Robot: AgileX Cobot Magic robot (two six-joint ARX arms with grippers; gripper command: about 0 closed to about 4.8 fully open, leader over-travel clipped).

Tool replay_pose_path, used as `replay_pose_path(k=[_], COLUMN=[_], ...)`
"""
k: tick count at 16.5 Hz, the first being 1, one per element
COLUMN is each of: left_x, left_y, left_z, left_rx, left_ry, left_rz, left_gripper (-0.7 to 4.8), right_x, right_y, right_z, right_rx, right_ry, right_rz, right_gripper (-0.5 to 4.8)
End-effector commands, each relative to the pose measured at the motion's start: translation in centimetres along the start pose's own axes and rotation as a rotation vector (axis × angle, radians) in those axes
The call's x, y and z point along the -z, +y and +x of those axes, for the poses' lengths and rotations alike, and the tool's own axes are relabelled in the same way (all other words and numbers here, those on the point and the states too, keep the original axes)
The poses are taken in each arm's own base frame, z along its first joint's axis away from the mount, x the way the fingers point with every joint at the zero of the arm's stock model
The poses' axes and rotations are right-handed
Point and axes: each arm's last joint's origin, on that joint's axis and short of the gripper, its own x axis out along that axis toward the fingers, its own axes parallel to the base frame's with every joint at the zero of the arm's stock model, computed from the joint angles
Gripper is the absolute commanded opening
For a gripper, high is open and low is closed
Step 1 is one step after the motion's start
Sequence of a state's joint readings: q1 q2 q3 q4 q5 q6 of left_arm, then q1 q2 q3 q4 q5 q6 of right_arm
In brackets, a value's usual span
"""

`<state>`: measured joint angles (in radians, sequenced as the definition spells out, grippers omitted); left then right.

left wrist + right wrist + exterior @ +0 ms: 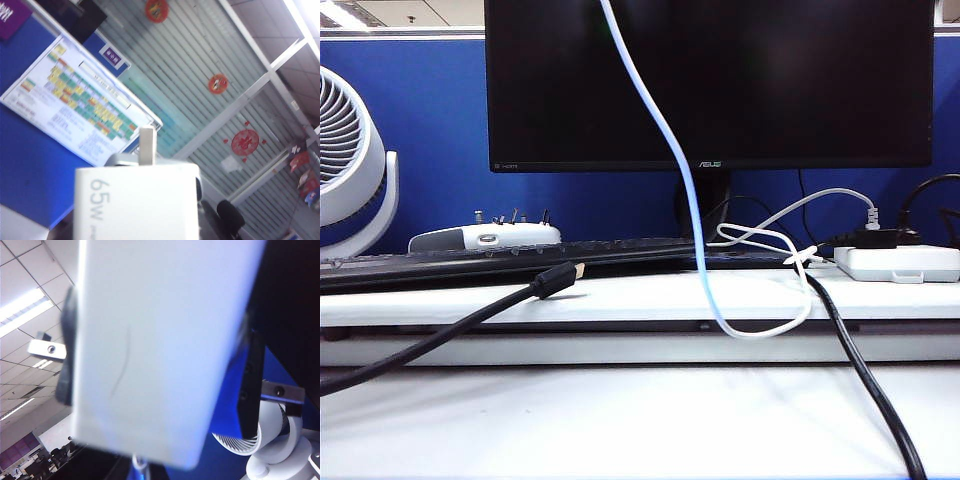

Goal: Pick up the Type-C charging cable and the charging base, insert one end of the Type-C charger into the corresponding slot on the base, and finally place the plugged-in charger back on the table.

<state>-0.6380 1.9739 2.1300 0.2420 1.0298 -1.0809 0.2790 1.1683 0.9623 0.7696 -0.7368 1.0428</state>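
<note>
Monitor fills the exterior view from 10 to 2 o'clock, dark, on its stand at the back. The table spreads white across the lower half, with a raised ledge running through the middle. A fan stands at 9 o'clock. A keyboard lies along the ledge below the monitor. A strip sits on the ledge at 3 o'clock, with plugs in it. A black cable comes in from 8 o'clock, and its gold-tipped plug rests on the ledge left of centre.

The cable hangs from 12 o'clock across the monitor, loops off the ledge's front edge and rises toward the strip.

The base is off the table: it sits close to the left wrist camera, marked 65W, with a prong pointing toward the ceiling. The left claw grips it, jaws wide.

The right claw is nearly shut, a blurred white slab filling much of its camera's view.
</note>
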Motion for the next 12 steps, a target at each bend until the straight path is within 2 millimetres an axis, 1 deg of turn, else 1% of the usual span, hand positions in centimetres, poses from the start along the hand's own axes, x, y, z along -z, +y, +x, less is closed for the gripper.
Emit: replay_pose_path(k=[1, 6, 9, 12], left_x=[-0.14, -0.11, -0.46, -0.58], left_y=[-0.72, -0.73, -0.55, -0.48], left_z=[-0.11, -0.17, -0.82, -1.03], left_rx=[0.017, 0.027, 0.019, 0.014], left_ry=[0.016, 0.035, 0.032, 0.028], left_rz=[0.044, 0.052, 0.07, 0.071], left_gripper=[0.17, 0.17, 0.17, 0.17], right_x=[-0.22, -0.19, -0.21, -0.19], right_y=[0.31, 0.17, -0.05, -0.07], right_z=[0.02, -0.02, -0.13, -0.13], right_rx=[-0.013, -0.003, 0.014, 0.016], right_ry=[-0.011, -0.006, -0.003, -0.001], right_rz=[-0.012, -0.011, -0.001, 0.001], right_gripper=[-0.01, -0.01, -0.01, -0.01])
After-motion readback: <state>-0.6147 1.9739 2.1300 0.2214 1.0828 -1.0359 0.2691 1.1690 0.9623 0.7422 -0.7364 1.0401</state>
